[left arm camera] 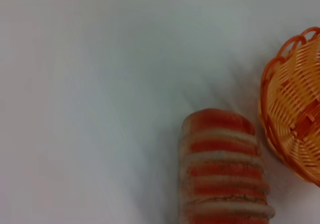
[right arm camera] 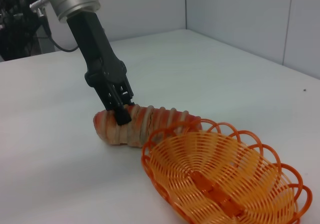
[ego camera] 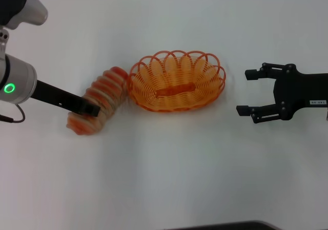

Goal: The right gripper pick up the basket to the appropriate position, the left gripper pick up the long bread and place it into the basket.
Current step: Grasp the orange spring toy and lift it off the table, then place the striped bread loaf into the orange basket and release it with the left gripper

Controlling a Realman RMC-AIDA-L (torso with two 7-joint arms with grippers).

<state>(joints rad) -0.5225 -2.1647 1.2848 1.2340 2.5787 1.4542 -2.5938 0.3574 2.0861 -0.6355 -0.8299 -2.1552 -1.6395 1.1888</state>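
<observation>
You have a white table [ego camera: 169, 179] spread across the whole scene. On it, about the middle, sits the basket [ego camera: 177, 81], upright and empty, its scalloped rim facing up. Just off its left end lies the long bread [ego camera: 100, 99], slanting away from the basket, its near end right by the rim (whether they touch, you cannot tell). Your left gripper [ego camera: 92, 108] is down on the bread's far end, its fingers [right arm camera: 121, 115] closed in around the loaf, which lies on the table. Your right gripper [ego camera: 246, 91] hovers to the basket's right, well clear of it, jaws spread wide and holding nothing, pointed toward the basket.
</observation>
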